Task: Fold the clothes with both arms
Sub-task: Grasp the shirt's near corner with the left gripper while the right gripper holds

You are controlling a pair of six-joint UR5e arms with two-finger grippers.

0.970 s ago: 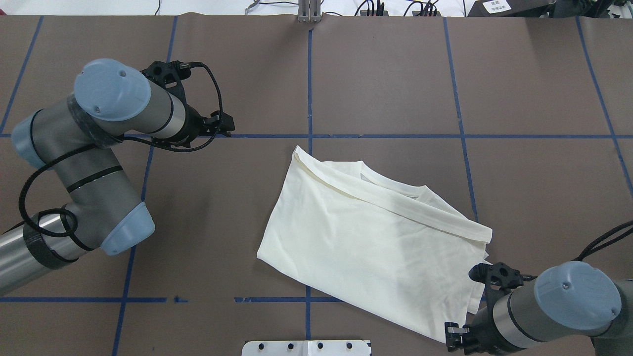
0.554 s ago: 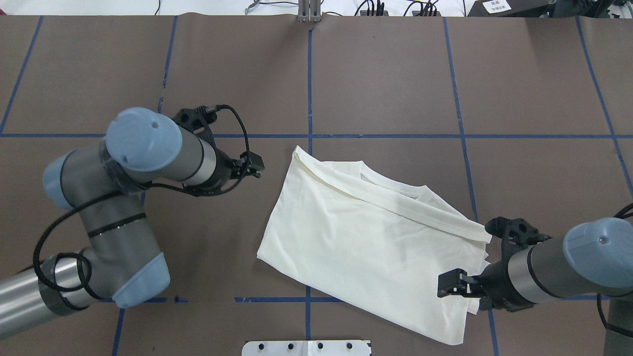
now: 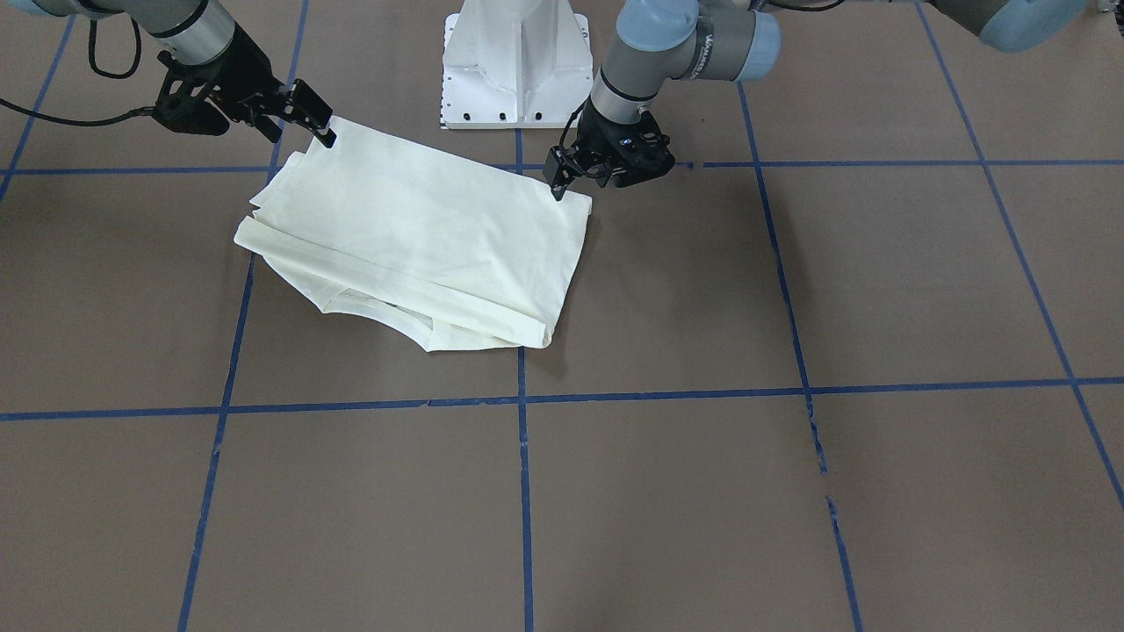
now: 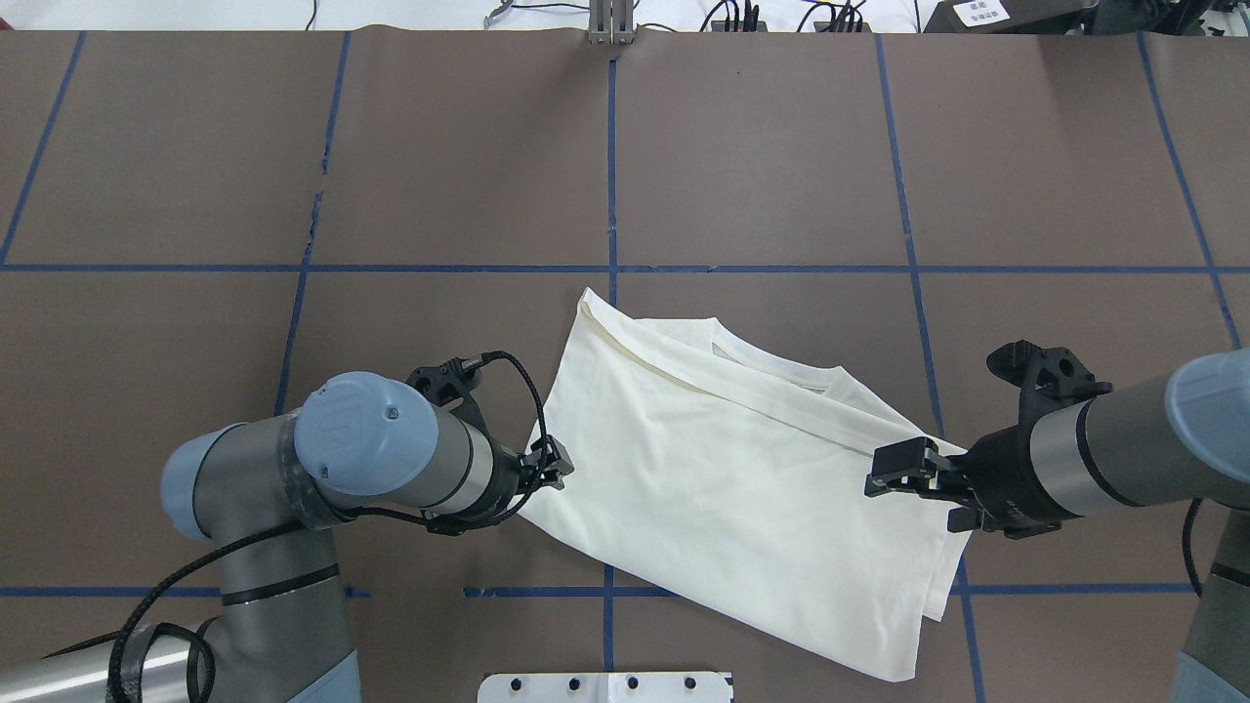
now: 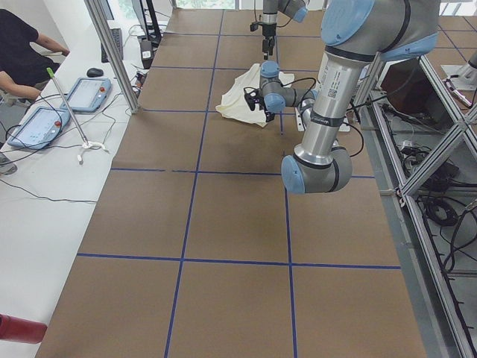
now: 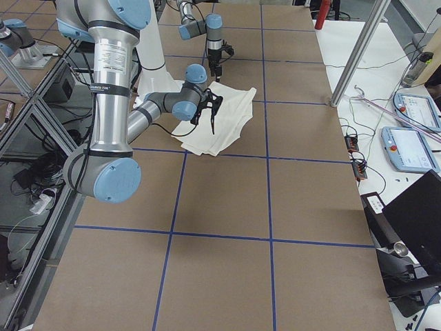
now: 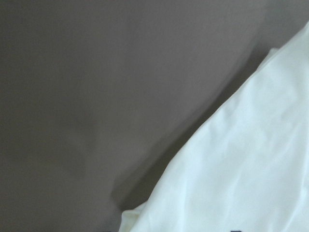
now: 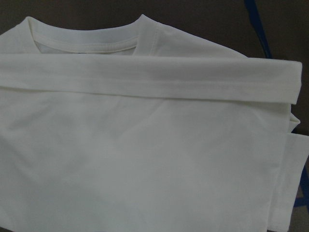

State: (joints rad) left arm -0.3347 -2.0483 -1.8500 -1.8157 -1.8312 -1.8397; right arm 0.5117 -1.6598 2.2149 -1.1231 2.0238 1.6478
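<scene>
The cream T-shirt (image 4: 742, 478) lies folded on the brown table, plain side up, with a sleeve band across its far edge and the collar showing behind it (image 8: 87, 41). It also shows in the front-facing view (image 3: 421, 237). The print is hidden. My left gripper (image 4: 555, 471) is low at the shirt's left near edge, open and holding nothing; in the front-facing view (image 3: 557, 183) it is at that corner. My right gripper (image 4: 879, 478) hovers over the shirt's right end, open and empty (image 3: 318, 127). The left wrist view shows only the shirt's edge (image 7: 241, 174) and the table.
The white pedestal base (image 3: 515, 61) stands at the table's robot side, just behind the shirt. Blue tape lines (image 4: 612, 176) cross the brown table. A side bench with teach pendants (image 5: 41, 123) and a seated person (image 5: 22, 45) lies beyond the far edge.
My left arm swung from the far left of the table down to the shirt's left near edge. My right gripper moved from the near right corner to over the shirt's right end. The shirt has not moved.
</scene>
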